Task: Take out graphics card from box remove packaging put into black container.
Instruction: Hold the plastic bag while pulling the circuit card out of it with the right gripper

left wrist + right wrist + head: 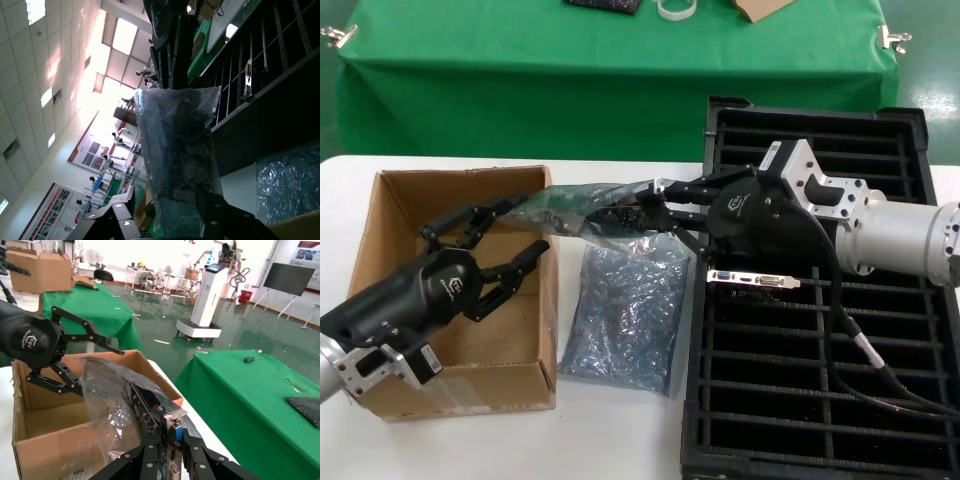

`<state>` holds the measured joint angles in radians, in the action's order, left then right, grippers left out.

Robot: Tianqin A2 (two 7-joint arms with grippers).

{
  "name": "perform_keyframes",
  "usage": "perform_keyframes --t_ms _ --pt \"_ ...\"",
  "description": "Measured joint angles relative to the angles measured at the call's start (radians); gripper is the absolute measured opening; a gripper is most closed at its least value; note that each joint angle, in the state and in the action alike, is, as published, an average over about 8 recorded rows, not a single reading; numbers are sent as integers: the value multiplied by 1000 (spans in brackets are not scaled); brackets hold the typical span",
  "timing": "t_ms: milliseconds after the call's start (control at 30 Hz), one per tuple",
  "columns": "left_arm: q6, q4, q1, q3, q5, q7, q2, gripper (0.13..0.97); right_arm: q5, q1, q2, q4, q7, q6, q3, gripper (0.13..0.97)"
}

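Box [380, 225] at left on counter [610, 430], emptied. Left tool [510, 240] partly open beside bag [565, 205]. Card [145, 407], half bagged, clamped in right tool [655, 212], midair. Spare bag [620, 310] beneath. One card [752, 279] slotted in container [920, 330]. No legible writing.

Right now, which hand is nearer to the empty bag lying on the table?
Right. The right hand hovers just above the empty bag's far end, gripping the graphics card; the left hand hangs over the box, farther off.

No legible text, only small unreadable gripper [515, 245] logos.
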<state>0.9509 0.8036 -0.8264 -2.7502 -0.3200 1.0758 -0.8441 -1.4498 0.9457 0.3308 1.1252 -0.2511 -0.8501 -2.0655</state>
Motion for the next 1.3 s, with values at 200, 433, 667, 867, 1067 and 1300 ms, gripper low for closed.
perform_keyframes --t_ms 200,433,667,867,1067,1300 --pt "2 -34 -14 -1 12 14 25 452 13 10 -2 4 2 -7 -12 204" --pt "4 -61 -26 -1 19 21 47 590 30 7 5 37 -11 -6 -19 204" --pt "5 -68 -30 -1 18 20 57 577 39 -3 16 71 -23 -3 -19 204" --pt "3 -72 -30 -1 17 19 64 528 40 -8 22 85 -24 -3 -17 204" --pt "0 -76 -29 -1 15 18 71 440 40 -10 27 93 -24 -5 -16 204" --pt "-2 -80 -29 -1 14 19 77 380 44 -9 30 93 -28 -9 -16 204"
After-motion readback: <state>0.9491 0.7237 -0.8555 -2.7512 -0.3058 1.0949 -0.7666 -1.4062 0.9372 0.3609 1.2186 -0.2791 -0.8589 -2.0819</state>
